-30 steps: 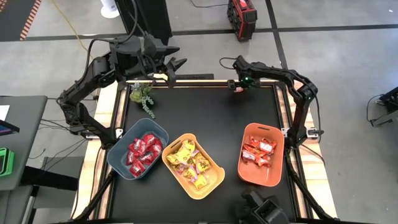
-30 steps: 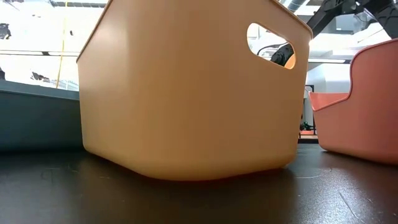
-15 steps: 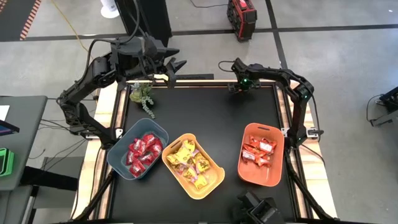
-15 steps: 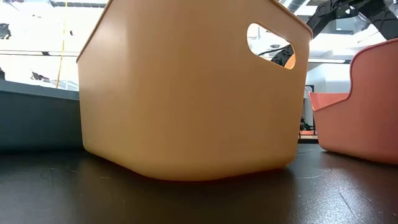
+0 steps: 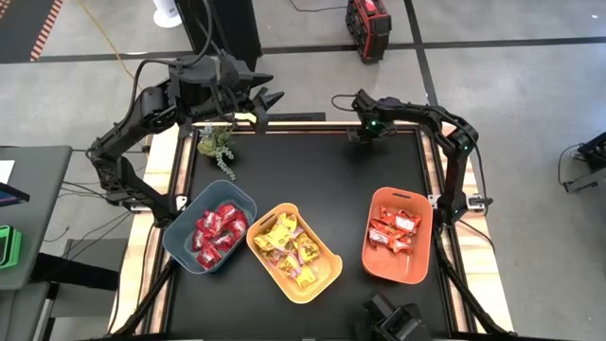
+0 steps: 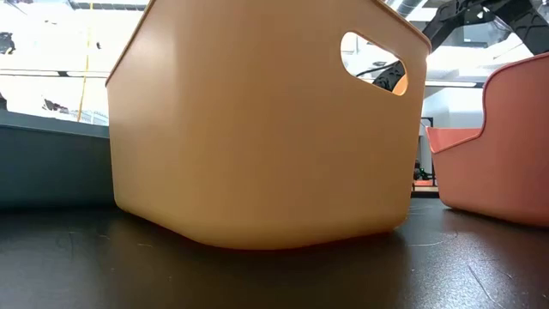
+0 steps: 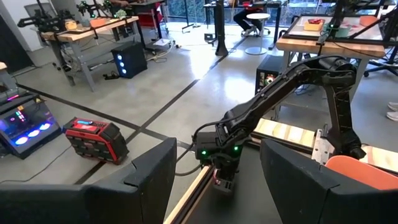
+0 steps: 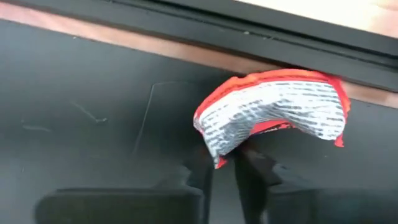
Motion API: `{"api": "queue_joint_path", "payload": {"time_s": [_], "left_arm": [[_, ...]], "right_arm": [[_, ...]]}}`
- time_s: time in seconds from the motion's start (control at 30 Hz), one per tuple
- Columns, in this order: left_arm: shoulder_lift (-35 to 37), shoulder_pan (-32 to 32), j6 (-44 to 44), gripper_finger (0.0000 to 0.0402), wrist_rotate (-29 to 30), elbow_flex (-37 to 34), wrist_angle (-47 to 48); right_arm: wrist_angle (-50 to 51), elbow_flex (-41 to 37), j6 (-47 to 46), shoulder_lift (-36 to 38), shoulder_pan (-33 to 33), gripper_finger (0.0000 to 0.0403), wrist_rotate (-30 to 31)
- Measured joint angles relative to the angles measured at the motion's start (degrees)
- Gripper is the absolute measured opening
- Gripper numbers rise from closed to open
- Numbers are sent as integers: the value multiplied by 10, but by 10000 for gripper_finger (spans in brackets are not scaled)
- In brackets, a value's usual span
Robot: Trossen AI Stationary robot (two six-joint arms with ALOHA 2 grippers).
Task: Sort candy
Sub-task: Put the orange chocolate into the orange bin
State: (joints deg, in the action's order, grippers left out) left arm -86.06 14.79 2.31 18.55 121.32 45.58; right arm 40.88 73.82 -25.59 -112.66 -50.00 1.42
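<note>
An orange-red and white candy (image 8: pixel 273 112) sits at the far edge of the black table, and my right gripper (image 8: pixel 224 168) is shut on it. In the high view that gripper (image 5: pixel 361 133) covers the candy. Deep red candy fills the blue-grey bin (image 5: pixel 185 248). Yellow candy lies in the yellow bin (image 5: pixel 327 270), and orange-red candy in the orange bin (image 5: pixel 393 270). My left gripper (image 5: pixel 270 99) hangs open above the far left corner, holding nothing. My right gripper pinches the candy wrapper's near end (image 8: pixel 219 152) between its two fingers. The fingers come from above, pointing down. The rest of the wrapper spreads beyond the fingertips toward the wooden strip at the table's far edge. Whether it is lifted clear, I cannot tell.
A small green plant sprig (image 5: pixel 218 147) lies at the far left of the table. The three bins stand in a row along the near side. In the low view the yellow bin (image 6: pixel 257 129) blocks most of the scene. Bare black table lies between bins and far edge.
A second ago the orange-red candy showed beside my right gripper in the high view. Now the gripper covers it. My left gripper has kept still.
</note>
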Motion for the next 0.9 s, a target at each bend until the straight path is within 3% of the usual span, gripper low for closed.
{"api": "queue_joint_path", "payload": {"time_s": [0.2, 0.63, 0.9], "left_arm": [[0, 0, 0, 226, 0, 0, 0], [0, 0, 0, 226, 4, 0, 0], [-2, 0, 0, 226, 4, 0, 0]], "right_arm": [[7, 0, 20, 2, 2, 6, -4], [72, -2, 66, 84, 66, 1, -37], [111, -2, 148, 181, 111, 0, -109]]}}
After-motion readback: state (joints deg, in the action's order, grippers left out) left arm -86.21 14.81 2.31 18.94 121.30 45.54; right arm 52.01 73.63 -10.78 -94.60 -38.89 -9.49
